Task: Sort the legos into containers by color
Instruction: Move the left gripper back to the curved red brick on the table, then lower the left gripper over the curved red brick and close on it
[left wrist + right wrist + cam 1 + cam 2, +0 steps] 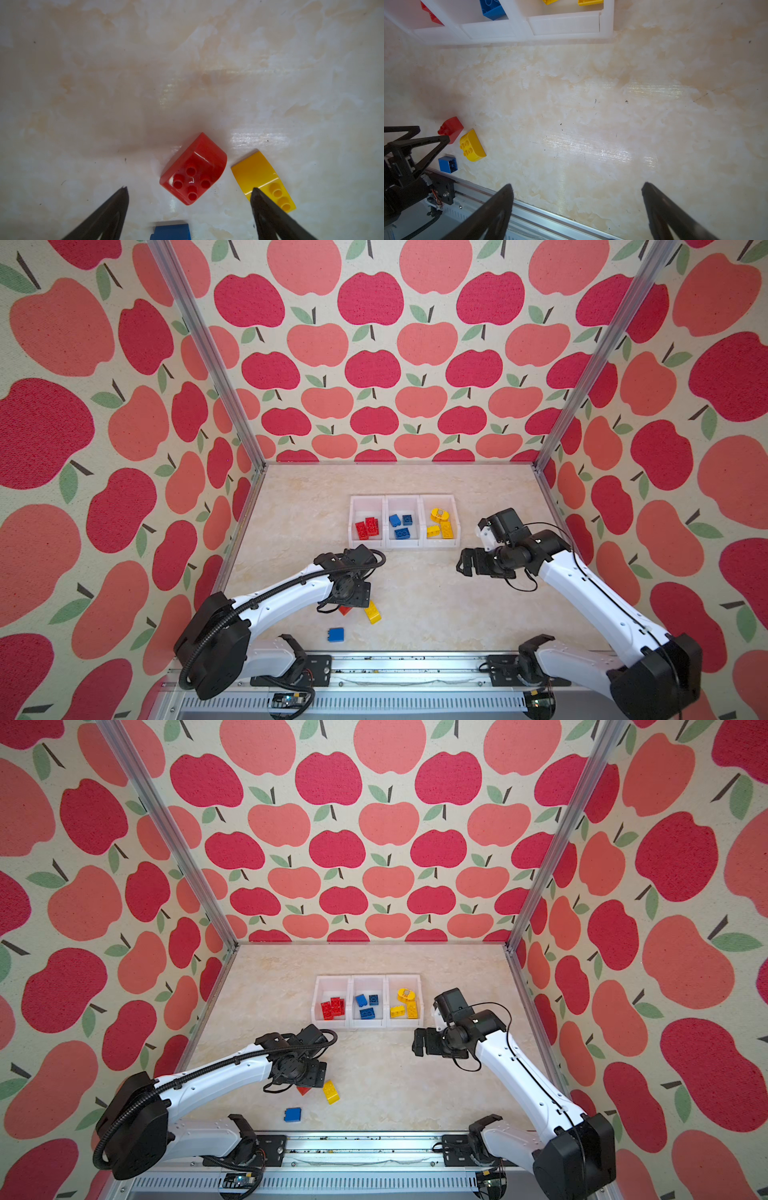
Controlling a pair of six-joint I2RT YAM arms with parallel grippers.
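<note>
You are most of the way through. The containers [404, 546], three joined bins in a row at the middle of the worktop [457, 614] and a little toward its far edge, already hold sorted legos. There are red pieces [361, 529] in the bin at the left end, three blue pieces [401, 533] in the middle bin and three yellow pieces [446, 529] in the bin at the right end. The red ones overlap, so three is probably the count there, though the top views do not settle it. No colour sits in the wrong bin. Three legos are left on the worktop, close together near its front edge and left of the middle: a red brick [193, 178], a yellow brick [255, 172] just beside it, and a blue brick [336, 634] nearest the front edge. The left jaws are spread wide and empty, straddling the red brick from above, so I judge that one goes next, to the left-end bin. The right jaws hang wide open and empty over bare worktop off the containers' front right corner, well apart from the loose bricks.
</note>
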